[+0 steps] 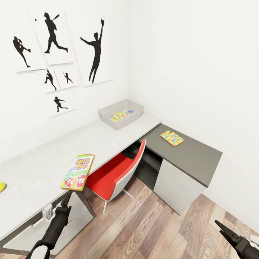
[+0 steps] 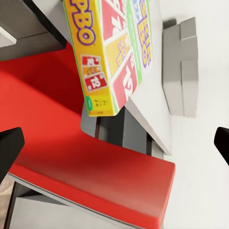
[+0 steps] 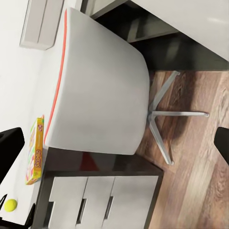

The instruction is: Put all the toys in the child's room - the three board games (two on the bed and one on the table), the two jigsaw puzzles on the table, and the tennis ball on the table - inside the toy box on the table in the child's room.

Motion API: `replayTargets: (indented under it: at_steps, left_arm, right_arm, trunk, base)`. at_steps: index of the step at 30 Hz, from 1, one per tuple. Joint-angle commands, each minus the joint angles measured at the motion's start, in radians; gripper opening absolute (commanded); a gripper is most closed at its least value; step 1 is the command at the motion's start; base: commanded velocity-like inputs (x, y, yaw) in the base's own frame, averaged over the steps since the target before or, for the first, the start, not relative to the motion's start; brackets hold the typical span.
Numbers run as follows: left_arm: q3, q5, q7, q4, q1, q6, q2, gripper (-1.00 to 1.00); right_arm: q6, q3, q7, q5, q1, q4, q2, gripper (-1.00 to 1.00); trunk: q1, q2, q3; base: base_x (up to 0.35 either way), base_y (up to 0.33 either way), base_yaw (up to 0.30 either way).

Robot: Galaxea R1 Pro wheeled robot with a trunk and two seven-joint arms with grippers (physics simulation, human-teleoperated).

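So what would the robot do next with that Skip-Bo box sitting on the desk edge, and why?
Probably ease the left claw up and forward to close on the Skip-Bo box. The box lies at the front edge of the pale desk, overhanging a bit just above that open claw, and the toy box at the far end already holds one mosaic puzzle, so this game seems the nearest thing left to carry over.

tennis ball (image 1: 1, 186) cut by the head view's edge, toy box (image 1: 121, 113) contents partly hidden
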Motion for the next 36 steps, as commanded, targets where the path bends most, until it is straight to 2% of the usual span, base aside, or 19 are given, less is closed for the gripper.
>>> replayTargets:
  at_steps: [1,25,36]
  left_arm:
    - [0.003,0.008,-0.002,0.0,-0.001,0.008,-0.001,1.0]
    - [0.002,0.007,0.006,0.0,-0.001,0.005,-0.005,1.0]
    - [0.003,0.006,-0.016,0.01,-0.001,-0.018,-0.007,1.0]
  right_arm:
    - [0.007,0.0,-0.001,-0.005,0.0,-0.001,0.0,1.0]
    - [0.007,0.0,-0.001,-0.004,0.0,0.0,0.0,1.0]
    - [0.004,0.0,-0.001,-0.004,0.0,0.011,0.0,1.0]
  trunk:
    - [0.001,-0.002,-0.002]
    - [0.001,-0.002,-0.002]
    - [0.001,-0.002,-0.002]
  base:
    - [0.0,0.0,0.0]
    - [0.0,0.0,0.0]
    - [0.0,0.0,0.0]
